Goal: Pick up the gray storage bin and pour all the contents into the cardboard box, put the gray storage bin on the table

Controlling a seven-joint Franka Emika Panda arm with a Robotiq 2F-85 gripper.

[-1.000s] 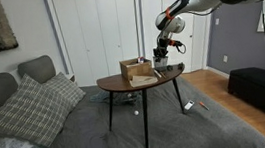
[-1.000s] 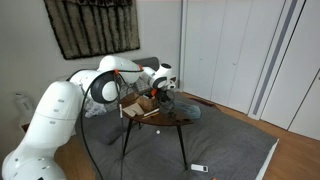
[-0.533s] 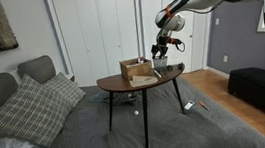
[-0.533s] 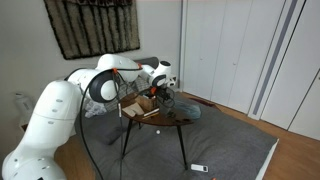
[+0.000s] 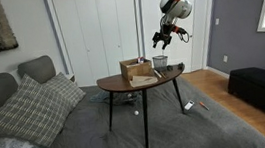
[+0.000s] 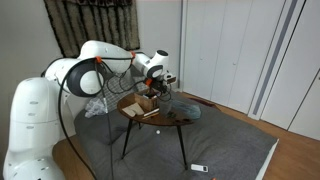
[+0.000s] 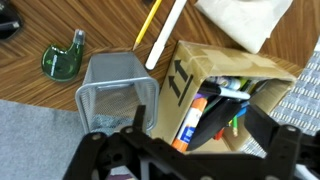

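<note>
The gray storage bin (image 7: 113,92) is a mesh open-top bin standing upright on the table (image 7: 30,88), close beside the cardboard box (image 7: 215,80); its inside looks empty. Markers and a glue stick (image 7: 197,110) lie in the box. My gripper (image 7: 180,150) hangs open above both, nothing between its dark fingers (image 7: 268,128). In an exterior view the gripper (image 5: 163,42) is well above the bin (image 5: 159,63) and the box (image 5: 134,71) on the table (image 5: 124,84). The arm bends over the box (image 6: 140,103) in an exterior view.
On the tabletop lie a green tape dispenser (image 7: 62,60), a yellow pencil (image 7: 150,20) and white paper (image 7: 240,20). A grey sofa with pillows (image 5: 30,104) stands beside the table, a dark ottoman (image 5: 260,88) at the far side, and closet doors (image 5: 98,33) behind.
The gripper opened, let go of the gray bin and rose straight up away from it. The bin stays on the table beside the box.
</note>
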